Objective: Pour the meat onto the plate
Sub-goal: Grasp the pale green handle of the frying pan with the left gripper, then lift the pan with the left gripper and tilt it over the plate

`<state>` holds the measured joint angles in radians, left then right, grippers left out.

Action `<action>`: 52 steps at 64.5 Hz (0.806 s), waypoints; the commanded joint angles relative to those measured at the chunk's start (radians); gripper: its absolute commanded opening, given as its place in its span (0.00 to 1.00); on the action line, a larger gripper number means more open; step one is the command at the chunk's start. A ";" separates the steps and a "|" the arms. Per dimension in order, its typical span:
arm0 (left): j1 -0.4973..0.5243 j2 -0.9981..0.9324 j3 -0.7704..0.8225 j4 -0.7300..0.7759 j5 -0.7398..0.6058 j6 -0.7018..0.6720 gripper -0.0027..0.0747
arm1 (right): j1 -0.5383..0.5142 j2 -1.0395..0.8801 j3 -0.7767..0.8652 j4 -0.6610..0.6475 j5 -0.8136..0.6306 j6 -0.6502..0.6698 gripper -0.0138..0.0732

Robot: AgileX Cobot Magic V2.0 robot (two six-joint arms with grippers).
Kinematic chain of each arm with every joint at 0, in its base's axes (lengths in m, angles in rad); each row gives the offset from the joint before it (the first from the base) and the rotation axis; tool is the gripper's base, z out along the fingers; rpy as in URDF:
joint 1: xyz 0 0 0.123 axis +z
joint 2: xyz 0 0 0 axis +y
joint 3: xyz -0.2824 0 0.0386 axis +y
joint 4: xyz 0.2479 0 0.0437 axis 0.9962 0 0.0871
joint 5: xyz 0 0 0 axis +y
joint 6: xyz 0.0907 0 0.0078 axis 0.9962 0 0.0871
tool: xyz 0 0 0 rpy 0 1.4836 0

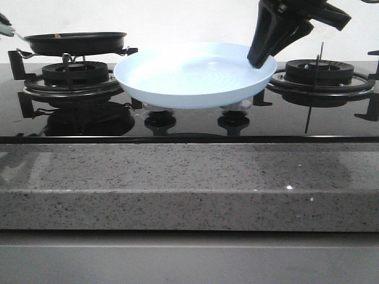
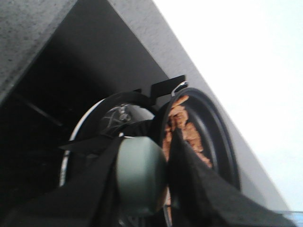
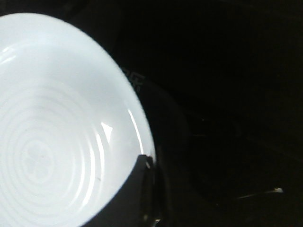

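Note:
The pale blue plate (image 1: 189, 74) sits at the middle of the stove between the two burners, and its ringed inside (image 3: 52, 142) is bare. My right gripper (image 1: 260, 58) is shut on the plate's right rim, with one dark finger (image 3: 135, 189) lying over the edge. The black frying pan (image 1: 77, 41) is over the left burner. In the left wrist view the meat (image 2: 182, 125) shows as orange-brown pieces inside the pan (image 2: 218, 137). My left gripper (image 2: 144, 142) is closing on the pan's grey-green handle (image 2: 139, 177). Only the handle's end (image 1: 5, 29) shows in the front view.
A black glass cooktop (image 1: 189, 127) carries a left burner (image 1: 71, 74) and a right burner (image 1: 320, 74) with raised grates. Two knobs (image 1: 160, 121) sit below the plate. A speckled grey stone counter edge (image 1: 189, 183) runs along the front.

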<state>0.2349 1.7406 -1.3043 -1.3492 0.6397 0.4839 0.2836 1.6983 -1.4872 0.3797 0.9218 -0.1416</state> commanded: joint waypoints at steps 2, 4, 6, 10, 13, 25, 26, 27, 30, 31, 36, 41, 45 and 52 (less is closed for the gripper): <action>0.003 -0.042 -0.030 -0.015 0.000 0.013 0.10 | -0.003 -0.054 -0.021 0.035 -0.031 -0.009 0.09; 0.003 -0.042 -0.030 -0.015 0.001 0.015 0.08 | -0.003 -0.054 -0.021 0.035 -0.031 -0.009 0.09; 0.003 -0.042 -0.030 -0.015 0.004 0.018 0.06 | -0.003 -0.054 -0.021 0.035 -0.031 -0.009 0.09; 0.003 -0.042 -0.030 -0.021 0.017 0.034 0.03 | -0.003 -0.054 -0.021 0.035 -0.031 -0.009 0.09; 0.003 -0.042 -0.030 -0.021 0.027 0.038 0.01 | -0.003 -0.054 -0.021 0.035 -0.031 -0.009 0.09; 0.023 -0.054 -0.030 -0.103 0.107 0.093 0.01 | -0.003 -0.054 -0.021 0.035 -0.031 -0.009 0.09; 0.025 -0.057 -0.030 -0.115 0.122 0.104 0.01 | -0.003 -0.054 -0.021 0.035 -0.031 -0.009 0.09; 0.028 -0.064 -0.030 -0.128 0.129 0.117 0.01 | -0.003 -0.054 -0.021 0.035 -0.031 -0.009 0.09; 0.034 -0.081 -0.030 -0.157 0.149 0.145 0.01 | -0.003 -0.054 -0.021 0.035 -0.031 -0.009 0.09; 0.035 -0.091 -0.030 -0.160 0.151 0.147 0.01 | -0.003 -0.054 -0.021 0.035 -0.031 -0.009 0.09; 0.033 -0.132 -0.030 -0.160 0.149 0.173 0.01 | -0.003 -0.054 -0.021 0.035 -0.031 -0.009 0.09; 0.021 -0.172 -0.030 -0.156 0.161 0.191 0.01 | -0.003 -0.054 -0.021 0.035 -0.031 -0.009 0.09; 0.006 -0.194 -0.030 -0.153 0.171 0.196 0.01 | -0.003 -0.054 -0.021 0.035 -0.031 -0.009 0.09; -0.051 -0.225 -0.030 -0.151 0.177 0.206 0.01 | -0.003 -0.054 -0.021 0.035 -0.031 -0.009 0.09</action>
<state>0.2222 1.5828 -1.3052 -1.4302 0.7838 0.6833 0.2836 1.6983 -1.4872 0.3797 0.9218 -0.1416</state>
